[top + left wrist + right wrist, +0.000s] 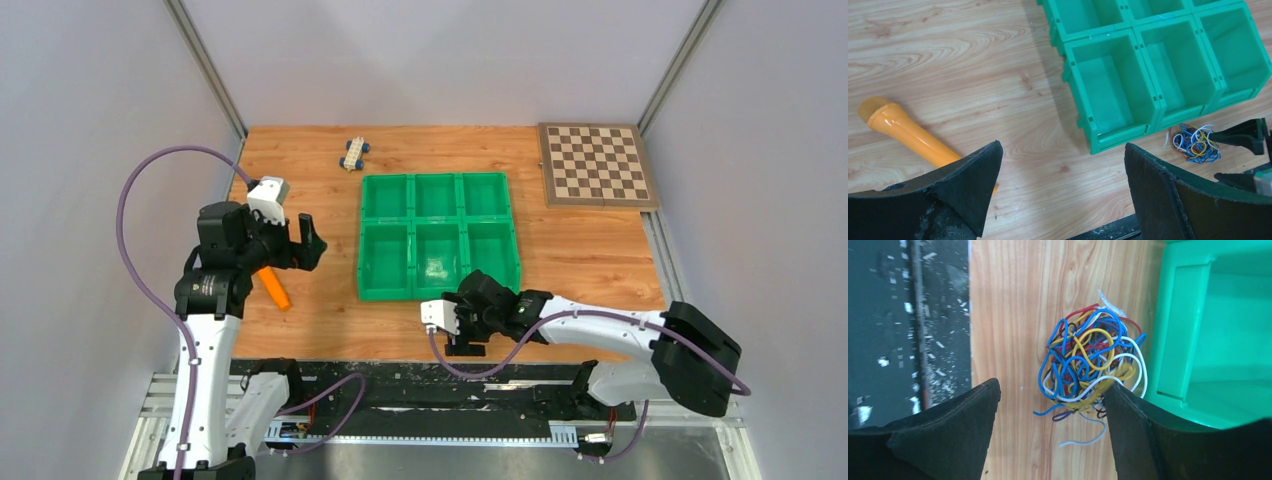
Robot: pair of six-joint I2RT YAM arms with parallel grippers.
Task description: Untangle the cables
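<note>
The cables [1091,360] are a fist-sized tangle of blue, yellow, white, dark red and black wires lying on the wooden table against the green bin tray's front wall. In the left wrist view the cables [1195,143] show at the far right. My right gripper [1048,390] is open and low over the table; its right finger [1128,420] touches the tangle's near edge and its left finger stands clear. From above, the right gripper [466,343] covers the tangle. My left gripper [1063,150] is open and empty, held over bare wood left of the tray [305,240].
A green tray [437,235] of six compartments sits mid-table. An orange toy microphone [908,132] [273,288] lies under the left arm. A checkerboard [597,165] and a small toy car [353,153] are at the back. The black rail [908,315] marks the table's near edge.
</note>
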